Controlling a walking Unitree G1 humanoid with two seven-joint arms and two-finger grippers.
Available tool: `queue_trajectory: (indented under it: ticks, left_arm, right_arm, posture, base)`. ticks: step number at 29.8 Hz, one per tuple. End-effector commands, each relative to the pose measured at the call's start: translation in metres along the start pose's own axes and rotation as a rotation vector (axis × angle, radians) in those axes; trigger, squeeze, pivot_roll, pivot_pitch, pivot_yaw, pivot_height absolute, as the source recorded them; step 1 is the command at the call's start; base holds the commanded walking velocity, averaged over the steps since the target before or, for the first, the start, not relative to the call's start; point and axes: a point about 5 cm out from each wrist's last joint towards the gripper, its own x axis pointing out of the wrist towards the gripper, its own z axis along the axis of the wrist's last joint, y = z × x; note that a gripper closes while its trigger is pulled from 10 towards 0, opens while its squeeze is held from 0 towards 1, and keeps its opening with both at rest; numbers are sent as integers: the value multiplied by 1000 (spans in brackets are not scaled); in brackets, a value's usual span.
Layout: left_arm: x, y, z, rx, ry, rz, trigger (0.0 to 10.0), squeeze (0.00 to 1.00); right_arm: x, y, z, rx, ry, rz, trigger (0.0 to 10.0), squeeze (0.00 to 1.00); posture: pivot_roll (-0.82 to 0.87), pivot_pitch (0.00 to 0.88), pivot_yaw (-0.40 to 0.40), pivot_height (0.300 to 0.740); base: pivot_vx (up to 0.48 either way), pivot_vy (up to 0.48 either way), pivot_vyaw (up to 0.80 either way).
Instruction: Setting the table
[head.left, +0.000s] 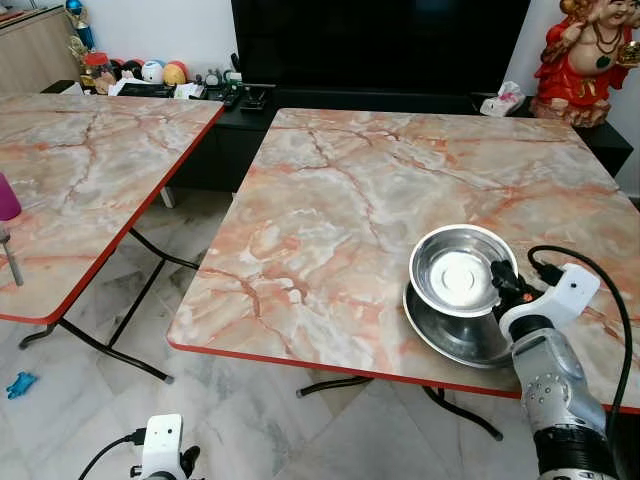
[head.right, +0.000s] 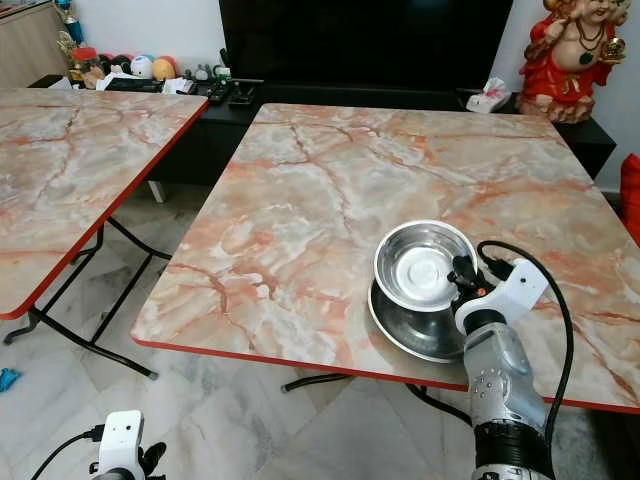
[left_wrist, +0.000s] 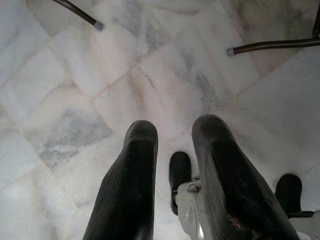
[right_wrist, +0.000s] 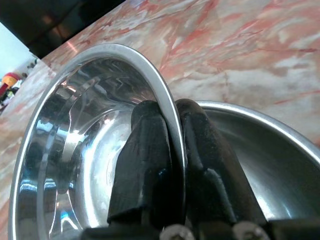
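Your right gripper (right_wrist: 167, 165) is pinched on the rim of the upper steel bowl (head.left: 462, 270), one finger inside, one outside, fingers (right_wrist: 142, 165) closed down to the rim's thickness. That bowl is held tilted above a second steel bowl (head.left: 450, 325); lower bowl rests on the marble-pattern bench (head.left: 330, 220). Both bowls are at the near right of the bench, the lower one close to the red front edge (head.left: 300, 362) but fully on the surface. You have plenty of bare top to the left of the bowls and behind them, all the way to the far edge. Right arm (head.left: 550, 390) comes in over the front edge, its black cable (head.left: 615, 300) looping above the bench to the right of the bowls. A second bench (head.left: 80, 170) of the same pattern stands to the left, well apart, with a strip of tiled floor (head.left: 190, 260) between the two and folding legs (head.left: 140, 290) underneath crossing into that strip. Behind the benches: a dark TV unit (head.left: 380, 50) with clutter on its low shelf, and a red figurine (head.left: 580, 60) at far right. Left gripper (left_wrist: 175, 175) hangs low over the marble floor, fingers a little apart, holding nothing; two leg tips (left_wrist: 97, 25) of a bench frame rest on the tiles ahead of it.
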Motion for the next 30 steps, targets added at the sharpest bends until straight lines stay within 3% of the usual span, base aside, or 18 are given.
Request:
queue_trajectory:
  ticks: [1, 9, 20, 30]
  left_arm:
    - [-1, 0, -4, 0, 20, -3, 10000, 0]
    - [-1, 0, -6, 3, 25, -9, 10000, 0]
    - [-2, 5, -8, 3, 35, 0, 10000, 0]
    - [-2, 4, -10, 5, 45, -1, 10000, 0]
  right_arm:
    - [0, 0, 1, -52, 1, 13, 10000, 0]
    - [-5, -5, -7, -45, 8, -5, 10000, 0]
    - [-7, -10, 5, -45, -39, -35, 10000, 0]
    - [-17, -6, 4, -49, -47, -40, 10000, 0]
  posture:
    - [19, 0, 11, 740]
    - [18, 1, 18, 740]
    - [17, 0, 20, 740]
    - [13, 1, 23, 740]
  base:
    - [0, 0, 0]
    - [0, 0, 0]
    - [0, 0, 0]
    - [0, 0, 0]
